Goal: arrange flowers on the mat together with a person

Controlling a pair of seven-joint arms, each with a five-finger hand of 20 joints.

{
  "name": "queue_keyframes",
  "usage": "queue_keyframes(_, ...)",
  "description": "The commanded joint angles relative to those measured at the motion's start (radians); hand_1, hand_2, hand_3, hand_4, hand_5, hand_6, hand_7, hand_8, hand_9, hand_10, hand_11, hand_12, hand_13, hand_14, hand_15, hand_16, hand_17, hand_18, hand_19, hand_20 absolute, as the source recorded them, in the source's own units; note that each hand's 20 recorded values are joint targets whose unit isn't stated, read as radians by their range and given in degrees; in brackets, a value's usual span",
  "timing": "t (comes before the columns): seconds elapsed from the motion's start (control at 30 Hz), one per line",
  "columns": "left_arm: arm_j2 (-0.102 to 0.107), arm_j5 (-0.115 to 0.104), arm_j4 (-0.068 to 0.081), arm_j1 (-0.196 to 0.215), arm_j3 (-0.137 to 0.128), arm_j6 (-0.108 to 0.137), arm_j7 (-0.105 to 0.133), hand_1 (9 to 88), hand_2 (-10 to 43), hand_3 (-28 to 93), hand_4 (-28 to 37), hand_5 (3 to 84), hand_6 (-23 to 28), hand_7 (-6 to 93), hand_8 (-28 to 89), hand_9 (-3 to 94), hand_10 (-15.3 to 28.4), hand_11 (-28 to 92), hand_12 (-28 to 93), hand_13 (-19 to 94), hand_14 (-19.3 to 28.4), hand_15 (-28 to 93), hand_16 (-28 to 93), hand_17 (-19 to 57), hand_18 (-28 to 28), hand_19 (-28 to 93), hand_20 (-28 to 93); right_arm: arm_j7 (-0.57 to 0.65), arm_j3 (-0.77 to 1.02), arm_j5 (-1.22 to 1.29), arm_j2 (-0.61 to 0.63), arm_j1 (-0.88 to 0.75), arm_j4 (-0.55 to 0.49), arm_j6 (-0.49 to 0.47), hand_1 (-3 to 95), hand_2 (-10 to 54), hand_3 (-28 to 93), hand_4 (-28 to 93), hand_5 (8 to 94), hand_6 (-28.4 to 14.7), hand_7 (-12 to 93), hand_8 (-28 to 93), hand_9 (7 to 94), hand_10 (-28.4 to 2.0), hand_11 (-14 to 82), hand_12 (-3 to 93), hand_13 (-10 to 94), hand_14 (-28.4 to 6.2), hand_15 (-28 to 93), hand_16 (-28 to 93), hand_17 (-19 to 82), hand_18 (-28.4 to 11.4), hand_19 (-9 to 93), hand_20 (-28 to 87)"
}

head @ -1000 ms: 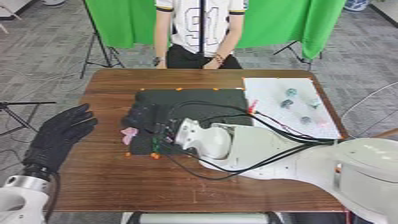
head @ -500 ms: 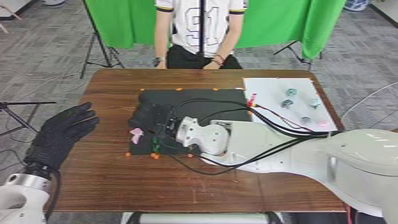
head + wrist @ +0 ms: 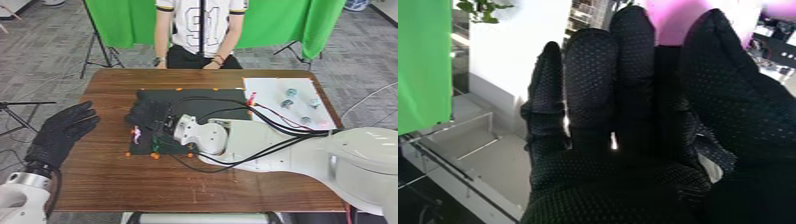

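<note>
In the head view, my right hand (image 3: 147, 113) is over the left part of the black mat (image 3: 209, 95). A pink flower (image 3: 136, 134) shows at its near side, seen narrow and edge-on. In the right wrist view, my right hand (image 3: 616, 165) has the pink flower (image 3: 675, 24) pinched between thumb and fingers, most of it behind the fingertips. Bluish-green flowers (image 3: 291, 92) lie on the white sheet (image 3: 266, 87) at the right. My left hand (image 3: 62, 134) is open at the table's left edge. The person's hands (image 3: 213, 65) are beyond the far edge.
The right arm (image 3: 275, 147) and its black cables cross the table's right side and part of the white sheet. A red object (image 3: 252, 97) is by the sheet's left edge. Orange markers (image 3: 155, 155) sit around the mat on the brown table (image 3: 178, 187).
The right hand has shifted slightly toward the far side and turned. The pink flower has moved a little right with it and now looks narrower. The left hand and the person's hands keep still.
</note>
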Motion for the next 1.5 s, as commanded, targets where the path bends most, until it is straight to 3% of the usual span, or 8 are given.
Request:
queue_keyframes(0.03, -0.003, 0.000, 0.006, 0.003, 0.006, -0.001, -0.009, 28.5, 1.7, 73, -19.4, 40.4, 5.9, 18.1, -9, 34.1, 14.3, 27, 13, 27, 16.0, 38, -2, -7.2, 20.6, 48, 10, 0.014, 0.019, -0.004, 0.002, 0.017, -0.016, -0.027, 38.3, -9.5, 83, -28, 60.3, 5.0, 52, -5, 67.8, -6.7, 35.7, 48.2, 57, -6.1, 69, 29, 22, -15.2, 65, 43)
queue_keyframes(0.3, -0.013, -0.003, 0.001, 0.019, 0.004, 0.006, 0.008, 28.5, 1.7, 73, -19.4, 40.4, 5.9, 17.9, -9, 34.0, 14.2, 27, 13, 27, 16.0, 38, -2, -7.1, 20.6, 48, 10, 0.007, 0.109, -0.030, 0.043, -0.018, -0.085, -0.060, 36.4, -9.5, 83, -28, 59.0, 4.6, 51, -6, 65.5, -7.4, 38.6, 44.5, 56, -6.4, 69, 29, 22, -15.4, 64, 42)
queue_keyframes(0.6, -0.071, 0.011, -0.017, 0.042, 0.009, -0.004, 0.004, 28.5, 1.6, 73, -19.4, 40.4, 5.9, 18.0, -9, 33.9, 14.2, 27, 13, 27, 16.0, 38, -2, -7.1, 20.6, 48, 10, -0.206, 0.759, 0.134, 0.313, -0.472, -0.448, -0.222, 25.9, 2.7, 88, -28, 57.2, 2.6, 39, -7, 58.5, -10.2, 40.3, 29.0, 52, -8.0, 63, 25, 20, -16.9, 62, 40)
queue_keyframes(0.8, -0.117, 0.011, -0.011, 0.028, 0.016, 0.012, 0.012, 28.5, 1.6, 73, -19.5, 40.4, 5.9, 18.0, -9, 33.7, 14.1, 27, 13, 27, 16.0, 38, -2, -7.1, 20.6, 48, 10, -0.369, 1.102, 0.658, 0.440, -0.730, -0.542, -0.336, 22.6, 6.6, 89, -25, 55.4, 1.7, 34, -17, 55.1, -11.6, 33.7, 26.5, 48, -8.0, 51, 22, 19, -17.8, 55, 35)
queue_keyframes(0.93, -0.140, 0.026, -0.005, 0.014, 0.019, -0.013, 0.010, 28.5, 1.6, 73, -19.5, 40.4, 5.9, 18.0, -9, 33.6, 14.1, 27, 13, 27, 15.9, 38, -2, -7.1, 20.6, 48, 10, -0.393, 1.343, 0.880, 0.509, -0.932, -0.605, -0.444, 21.4, 8.4, 88, -24, 56.1, -0.2, 31, -17, 54.1, -13.7, 32.3, 26.6, 47, -10.0, 50, 22, 19, -18.2, 56, 35)
queue_keyframes(1.1, -0.190, 0.022, 0.006, -0.015, 0.051, 0.015, 0.065, 28.6, 1.7, 73, -19.6, 40.6, 6.0, 18.1, -9, 34.0, 14.2, 27, 13, 27, 16.0, 38, -2, -7.1, 20.6, 48, 10, -0.354, 1.601, 1.046, 0.520, -1.190, -0.654, -0.474, 20.2, 8.7, 88, -24, 55.0, -0.4, 28, -16, 52.8, -14.4, 30.0, 26.1, 46, -10.9, 48, 22, 18, -19.2, 55, 34)
queue_keyframes(1.23, -0.214, 0.071, 0.018, -0.043, 0.065, -0.001, 0.035, 28.6, 1.7, 73, -19.6, 40.9, 6.1, 18.0, -9, 34.2, 14.3, 27, 13, 27, 16.0, 38, -2, -7.1, 20.6, 48, 10, -0.309, 1.757, 1.187, 0.504, -1.394, -0.699, -0.467, 19.6, 8.7, 89, -23, 55.2, -0.6, 27, -15, 53.1, -14.7, 29.3, 26.0, 47, -11.4, 47, 22, 18, -19.5, 55, 34)
queue_keyframes(1.5, -0.229, 0.075, 0.032, -0.075, 0.093, -0.027, 0.025, 28.6, 1.7, 73, -19.5, 40.7, 5.9, 18.0, -9, 34.1, 14.2, 27, 13, 27, 16.0, 38, -2, -7.0, 20.6, 49, 10, -0.265, 1.943, 1.350, 0.407, -1.648, -0.778, -0.453, 19.1, 8.3, 89, -22, 54.4, -2.2, 24, -13, 52.7, -15.7, 27.5, 26.1, 47, -12.8, 48, 23, 18, -20.4, 59, 35)
